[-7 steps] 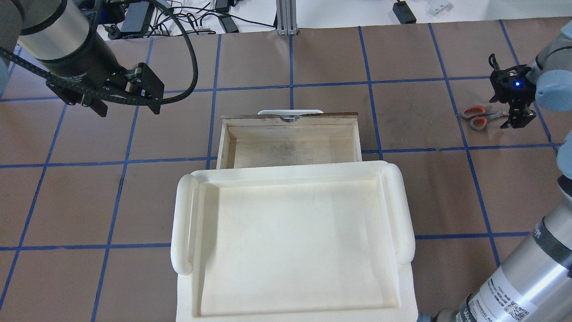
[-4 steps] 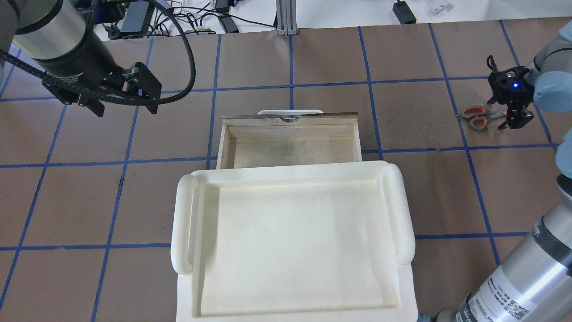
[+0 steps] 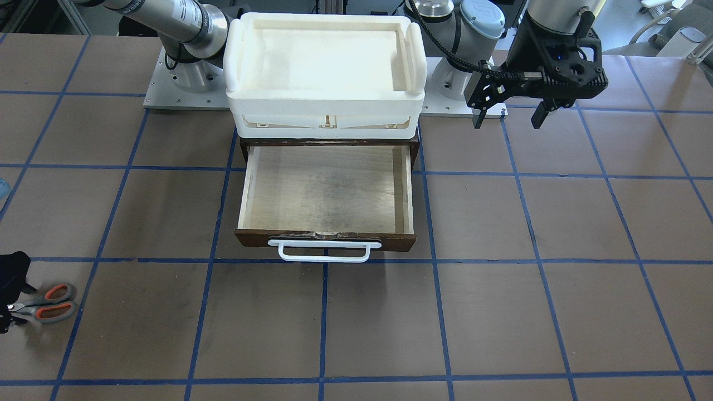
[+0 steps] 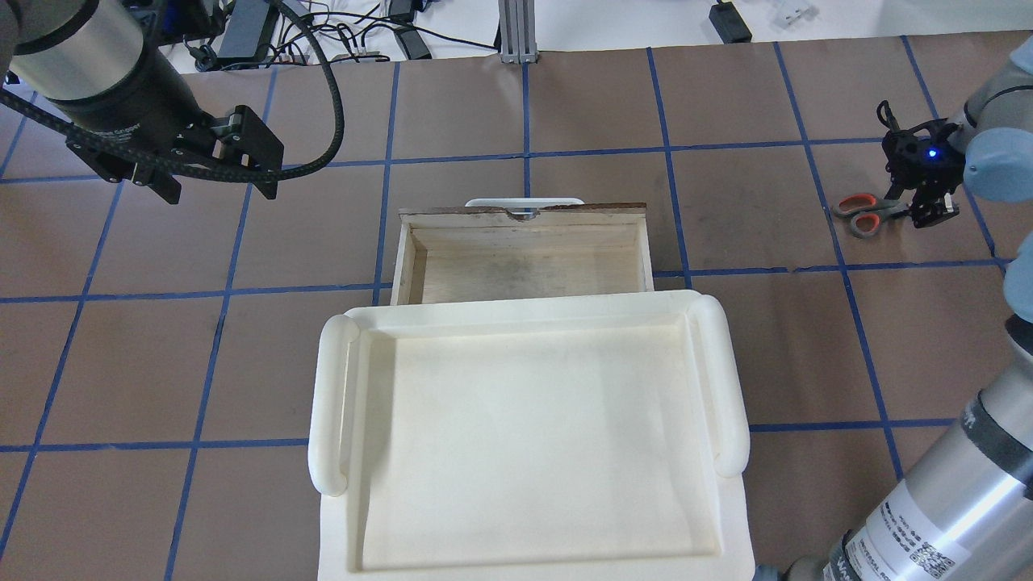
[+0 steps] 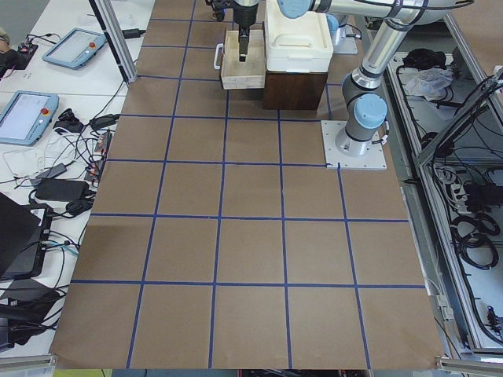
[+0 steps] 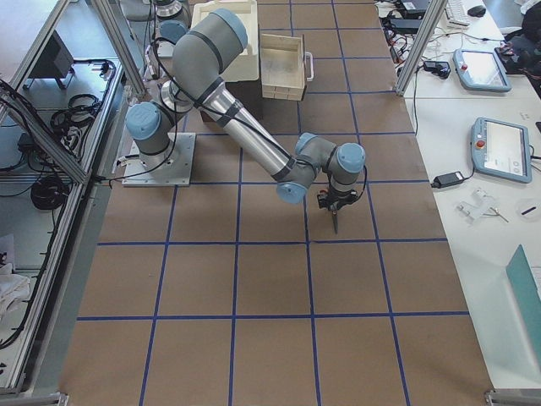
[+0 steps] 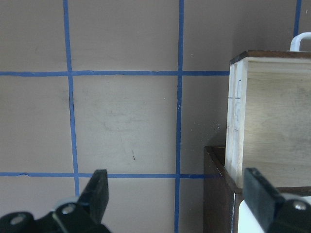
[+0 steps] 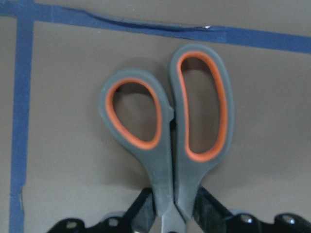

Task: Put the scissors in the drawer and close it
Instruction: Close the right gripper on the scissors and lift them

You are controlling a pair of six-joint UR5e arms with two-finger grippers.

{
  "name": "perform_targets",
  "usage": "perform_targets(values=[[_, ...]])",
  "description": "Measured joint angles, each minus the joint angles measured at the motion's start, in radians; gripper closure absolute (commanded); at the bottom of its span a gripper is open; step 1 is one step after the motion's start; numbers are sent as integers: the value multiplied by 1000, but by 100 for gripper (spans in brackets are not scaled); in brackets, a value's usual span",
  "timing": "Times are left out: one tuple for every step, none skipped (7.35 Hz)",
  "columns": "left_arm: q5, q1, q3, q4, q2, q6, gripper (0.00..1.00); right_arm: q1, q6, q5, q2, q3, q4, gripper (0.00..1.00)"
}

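The scissors point(image 4: 859, 211), with grey handles and orange inner loops, lie flat on the table at the far right, and also show in the front view point(image 3: 47, 303). My right gripper point(image 4: 928, 211) is low over their blade end. In the right wrist view its two fingers press against both sides of the scissors point(image 8: 165, 126) just below the handles. The drawer point(image 4: 524, 211) is pulled out and its plywood interior holds nothing; its brown front and white handle show in the front view point(image 3: 326, 240). My left gripper point(image 4: 214, 184) is open and empty, above the table left of the drawer.
A white plastic tray point(image 4: 331, 403) sits on top of the dark cabinet behind the drawer. Blue tape lines grid the brown table. Cables and power bricks point(image 4: 242, 32) lie past the far edge.
My right gripper has sunk lower onto the scissors and its fingers have drawn in. My left arm has drifted a little left and away from the drawer.
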Motion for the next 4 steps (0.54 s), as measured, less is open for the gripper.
perform_targets(values=[[21,0,2,-1,0,-1,0,2,-19,-3,-2,0,-7,100],[34,-1,4,-1,1,-1,0,4,-27,-5,-8,-2,-8,100],[37,-1,5,-1,1,-1,0,7,-26,-2,-25,-6,-5,100],[34,-2,5,-1,-1,-3,0,15,-18,10,-62,-10,11,100]])
